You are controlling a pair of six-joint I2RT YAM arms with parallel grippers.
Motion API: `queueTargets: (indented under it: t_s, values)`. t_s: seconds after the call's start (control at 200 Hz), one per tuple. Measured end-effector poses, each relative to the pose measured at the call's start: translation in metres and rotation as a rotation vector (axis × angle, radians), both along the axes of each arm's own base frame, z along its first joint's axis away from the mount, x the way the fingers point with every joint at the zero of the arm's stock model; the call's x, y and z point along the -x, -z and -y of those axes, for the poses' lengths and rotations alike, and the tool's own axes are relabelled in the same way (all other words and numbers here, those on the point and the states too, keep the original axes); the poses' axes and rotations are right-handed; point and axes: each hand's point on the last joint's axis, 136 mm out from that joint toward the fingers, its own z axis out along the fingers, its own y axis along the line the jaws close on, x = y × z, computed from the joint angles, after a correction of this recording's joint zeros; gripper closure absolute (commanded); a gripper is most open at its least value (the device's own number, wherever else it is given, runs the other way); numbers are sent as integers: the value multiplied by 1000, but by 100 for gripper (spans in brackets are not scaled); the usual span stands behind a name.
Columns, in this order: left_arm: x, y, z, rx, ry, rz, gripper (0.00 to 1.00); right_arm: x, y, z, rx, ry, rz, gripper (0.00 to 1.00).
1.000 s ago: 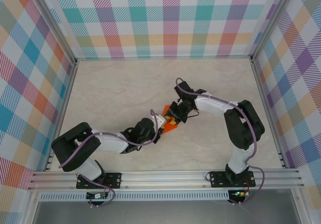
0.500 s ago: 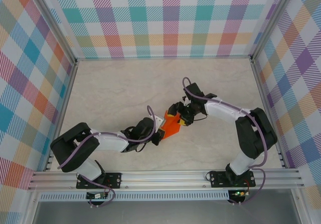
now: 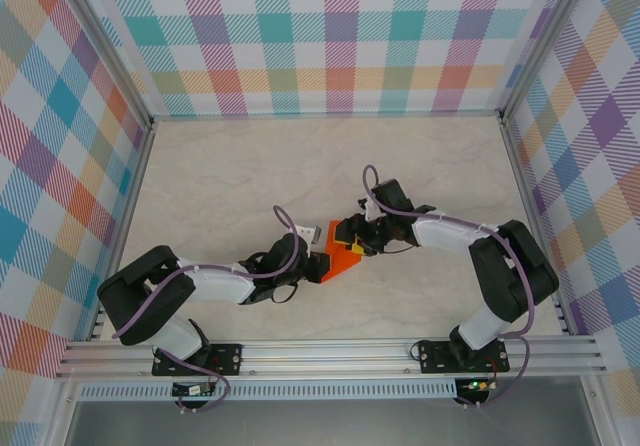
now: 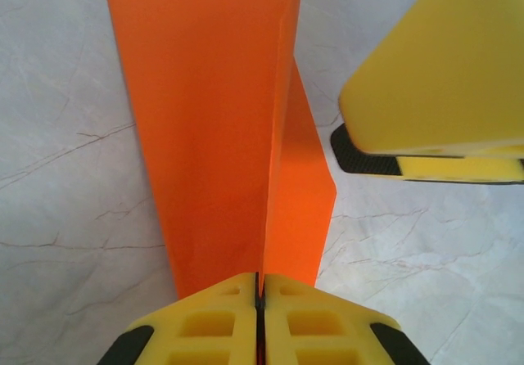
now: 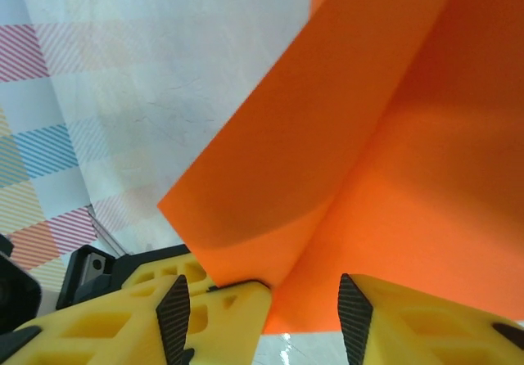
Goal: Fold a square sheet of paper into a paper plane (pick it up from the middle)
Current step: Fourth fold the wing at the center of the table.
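Pinching the creased edge of the square sheet of paper, left gripper: jaws pressed together on it. Sheet: part-folded, raised off the table near its middle, between both arms. Right gripper: jaws partly apart, paper's fold in the gap, no clamp visible. Handling, judged: light, limp, easily torn, slippery; take near the crease. Obstructions: grippers crowd each other; plaid walls well apart.

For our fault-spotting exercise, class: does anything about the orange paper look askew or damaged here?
No tear shows. The orange paper is loosely folded, pinched at its crease by the shut left gripper; its far edge curls rather than lying flat.
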Motion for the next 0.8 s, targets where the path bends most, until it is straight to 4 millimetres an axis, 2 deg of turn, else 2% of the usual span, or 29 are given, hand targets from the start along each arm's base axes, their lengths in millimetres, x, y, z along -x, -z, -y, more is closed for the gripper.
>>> queueTargets:
  t_s: [0.345, 0.8]
  values:
    - [11, 20, 6, 43, -10, -136, 94, 2, 23, -2, 21, -35, -24, 51]
    - [7, 26, 6, 81, -67, -216, 95, 0, 30, 1, 45, -53, 8, 55]
